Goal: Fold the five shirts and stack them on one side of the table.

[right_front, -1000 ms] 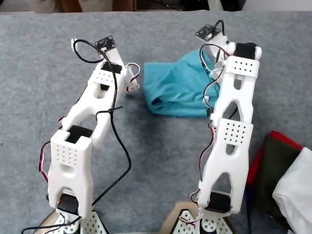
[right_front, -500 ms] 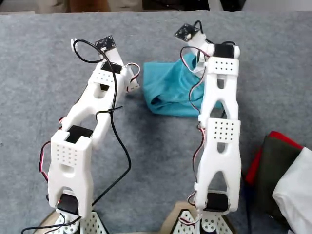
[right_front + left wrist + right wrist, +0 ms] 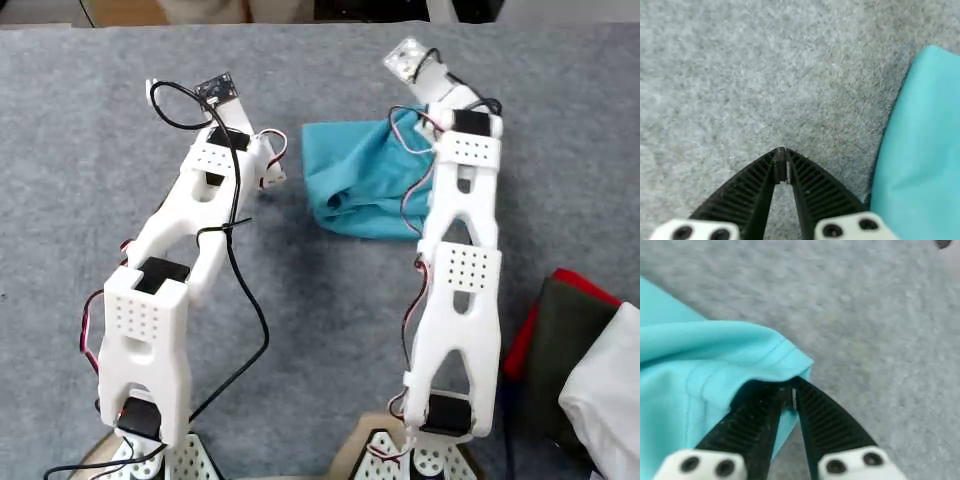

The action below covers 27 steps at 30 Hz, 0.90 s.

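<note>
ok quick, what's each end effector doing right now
left end effector: closed, holding nothing, beside the teal shirt.
right end effector: closed on the teal shirt's edge.

The table cover (image 3: 80,150) is recorded as grey felt-like cloth, matt and fuzzy. The teal shirt (image 3: 360,185) on that cover is noted as smooth, matt knit cloth with a stitched hem. The left arm (image 3: 150,310) and right arm (image 3: 460,290) are recorded as matt white plastic. The left gripper (image 3: 780,167) and right gripper (image 3: 791,392) are noted as ribbed black plastic.

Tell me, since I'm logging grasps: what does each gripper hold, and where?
The right gripper pinches the teal shirt at a hemmed corner. The left gripper is shut on nothing.
</note>
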Each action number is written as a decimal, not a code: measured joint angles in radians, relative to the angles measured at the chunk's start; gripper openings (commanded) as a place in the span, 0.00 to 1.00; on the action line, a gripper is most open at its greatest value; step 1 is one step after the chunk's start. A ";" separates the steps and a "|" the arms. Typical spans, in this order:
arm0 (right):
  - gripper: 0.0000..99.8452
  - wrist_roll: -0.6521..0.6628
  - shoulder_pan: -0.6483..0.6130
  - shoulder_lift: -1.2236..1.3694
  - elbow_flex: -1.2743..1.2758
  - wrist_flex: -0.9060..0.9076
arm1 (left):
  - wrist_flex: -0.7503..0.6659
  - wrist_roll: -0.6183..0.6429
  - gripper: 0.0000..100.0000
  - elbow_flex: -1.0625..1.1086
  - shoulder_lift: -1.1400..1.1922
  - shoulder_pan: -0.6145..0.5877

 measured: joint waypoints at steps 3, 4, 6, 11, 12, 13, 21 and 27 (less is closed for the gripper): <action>0.01 0.000 0.015 0.000 -0.054 0.071 | 0.000 0.000 0.02 0.000 0.000 0.000; 0.01 0.000 0.015 -0.008 -0.083 0.115 | 0.000 0.000 0.02 0.000 0.000 0.000; 0.01 0.000 0.011 -0.023 -0.152 0.216 | 0.000 0.000 0.02 0.000 0.000 0.000; 0.01 0.000 0.000 -0.077 -0.256 0.443 | 0.000 0.000 0.02 0.000 0.000 0.000; 0.01 0.000 -0.003 -0.089 -0.258 0.482 | 0.000 0.000 0.02 0.000 0.000 0.000; 0.01 0.000 -0.003 -0.104 -0.258 0.522 | 0.000 0.000 0.02 0.000 0.000 0.000; 0.01 -0.043 -0.017 -0.173 -0.238 0.760 | 0.000 0.000 0.02 0.000 0.000 0.000; 0.01 -0.083 -0.021 -0.175 -0.097 0.763 | 0.000 0.000 0.02 0.000 0.000 0.000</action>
